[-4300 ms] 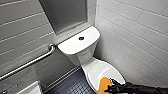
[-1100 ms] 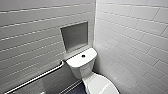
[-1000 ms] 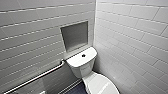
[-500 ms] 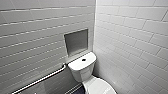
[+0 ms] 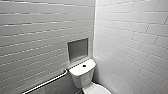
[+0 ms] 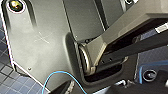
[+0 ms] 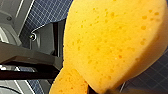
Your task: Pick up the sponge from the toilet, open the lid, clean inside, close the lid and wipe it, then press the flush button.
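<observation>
Head view gives us a corner of white glossy brick-tiled walls (image 5: 130, 42), and low in that corner stands the white glossy ceramic toilet (image 5: 83, 76) with its rounded tank against the left-hand wall. The small dark round flush button (image 5: 84, 66) sits in the centre of the tank top. Just above the tank a square grey recess (image 5: 78, 49) is set into the wall. A long metal grab bar (image 5: 47, 83) runs along the same wall, beside the tank, slanting down toward the picture's lower left. The front of the toilet is cut by the lower edge, but we can tell that the lid is down.

Right wrist view shows us the orange, rounded, porous sponge (image 7: 112, 42) very close to the camera, raised above the dark blue tiled floor (image 7: 47, 12) and well apart from the toilet. Our right hand (image 7: 96, 90) grips it at one pinched, folded end.

Left wrist view shows a thin blue cable (image 6: 50, 80) curving over a grey panel. We cannot tell whether the left hand (image 6: 93, 90) is wide or narrow.
</observation>
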